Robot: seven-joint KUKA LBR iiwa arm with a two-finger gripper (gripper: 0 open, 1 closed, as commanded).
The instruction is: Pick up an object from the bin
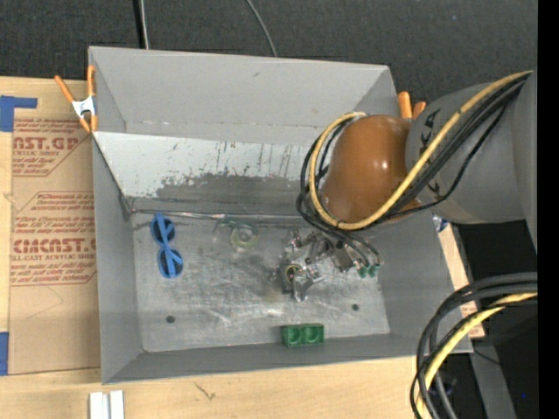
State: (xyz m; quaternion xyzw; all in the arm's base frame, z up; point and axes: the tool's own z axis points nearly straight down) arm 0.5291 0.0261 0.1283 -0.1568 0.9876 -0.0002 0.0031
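Camera view: we find the end effector (303, 276) low over the bin (112, 260) floor, right of centre.
Nearest, a green block (302, 335) lies by the front wall; a small green piece (368, 271) lies just beside the end effector, whose opening we cannot tell; farther back, blue spectacles (166, 247) lie loose, as if scattered, on scratched grey metal.

The grey arm (489, 155) comes in from the right, its wrist bent downward under a rounded orange cover (367, 164). Black and yellow cables (308, 168) loop around that cover. Below it, the metal end effector (307, 269) hangs low, pointing down and slightly left.
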